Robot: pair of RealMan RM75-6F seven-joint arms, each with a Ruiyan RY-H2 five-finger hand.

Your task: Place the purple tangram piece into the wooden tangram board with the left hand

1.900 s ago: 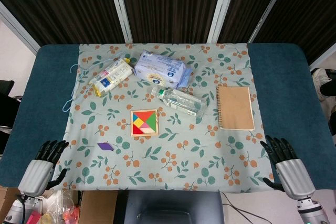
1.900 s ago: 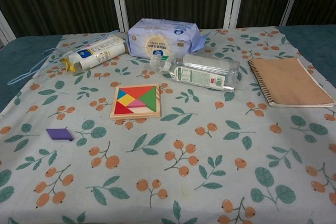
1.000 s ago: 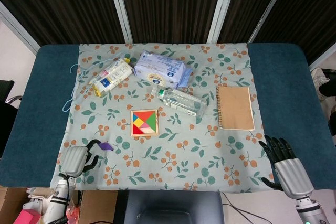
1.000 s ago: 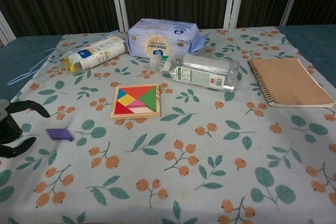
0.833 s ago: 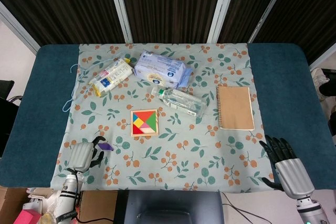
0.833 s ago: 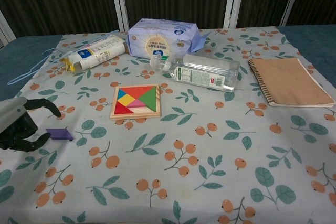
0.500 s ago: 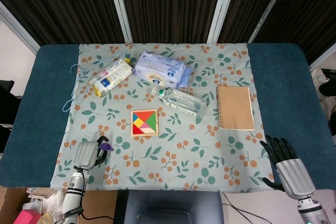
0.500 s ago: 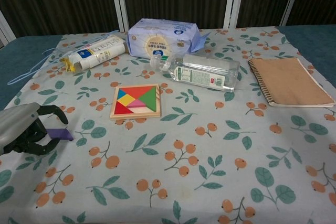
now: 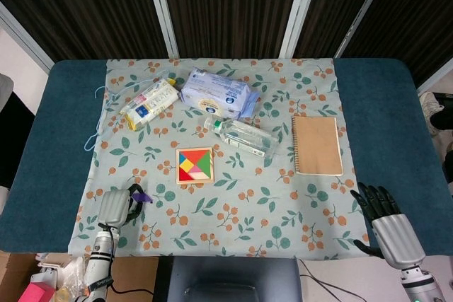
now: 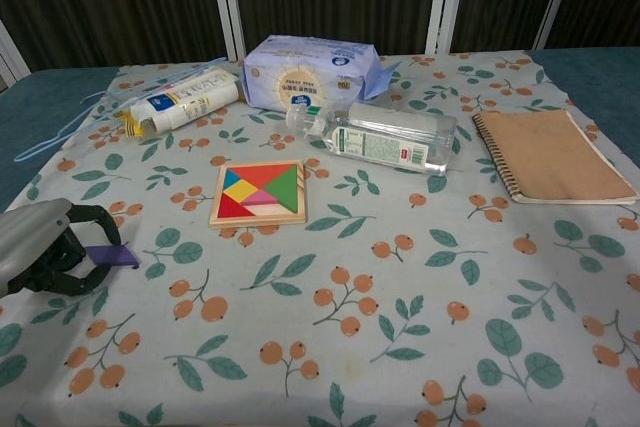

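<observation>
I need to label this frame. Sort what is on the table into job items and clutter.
Job: purple tangram piece, wooden tangram board, left robot hand.

Lying about: tissue pack, plastic bottle, spiral notebook, yellow and white tube, right robot hand.

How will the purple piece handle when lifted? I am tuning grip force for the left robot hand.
The purple piece looks like a thin, flat slab, so it is probably stiff and light. Lying flat on the cloth, it offers little edge to grip and may slide rather than lift. The left robot hand curls around it from the side; a light pinch seems enough.
</observation>
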